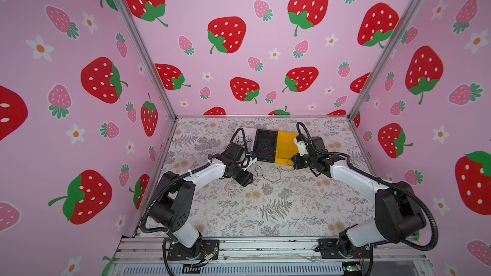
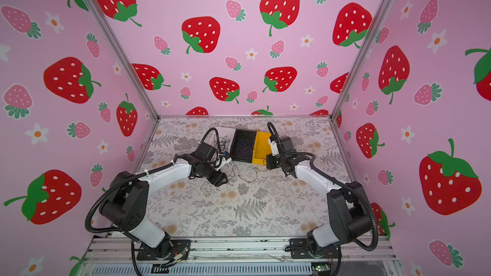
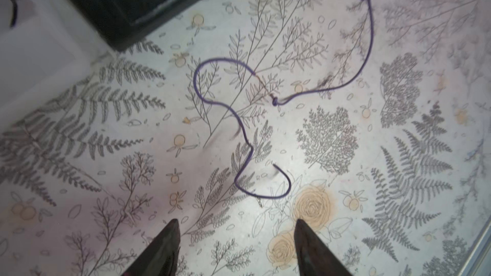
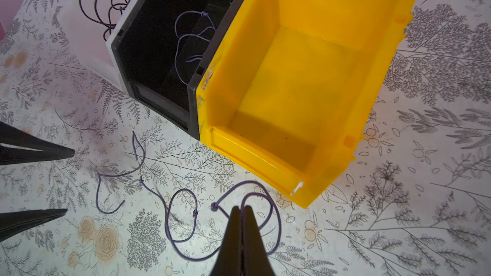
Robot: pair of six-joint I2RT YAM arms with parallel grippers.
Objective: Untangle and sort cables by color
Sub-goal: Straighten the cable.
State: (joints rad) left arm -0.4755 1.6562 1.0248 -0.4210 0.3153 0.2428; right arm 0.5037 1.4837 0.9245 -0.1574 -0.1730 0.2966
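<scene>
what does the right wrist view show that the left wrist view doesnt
Only right wrist: the empty yellow plastic bin, the purple cord coiled inside the black plastic bin, the shut right hand. Only left wrist: a metal rail edging the floral table. Both: the thin purple cable loose on it, the open left hand.
</scene>
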